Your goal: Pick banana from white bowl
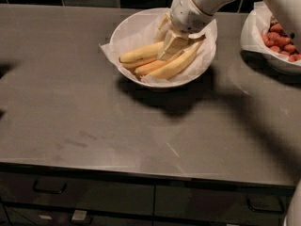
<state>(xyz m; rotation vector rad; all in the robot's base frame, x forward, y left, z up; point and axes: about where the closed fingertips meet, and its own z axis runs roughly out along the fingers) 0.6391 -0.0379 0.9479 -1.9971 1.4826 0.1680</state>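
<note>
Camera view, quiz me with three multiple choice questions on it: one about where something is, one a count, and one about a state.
1. Where is the tool?
A) down in the white bowl, at the bananas
B) by the drawer handles
C) out of view

2. How many bowls stand on the counter?
A) one
B) two
C) four

3. The bananas are:
A) sliced
B) mashed
C) whole, in their peel

Answers:
1 A, the tool reaches into the paper-lined bowl, among the bananas.
2 B, there is the white bowl and a bowl of red berries at the right edge.
3 C, they show as long, yellow, unbroken fruit.
</note>
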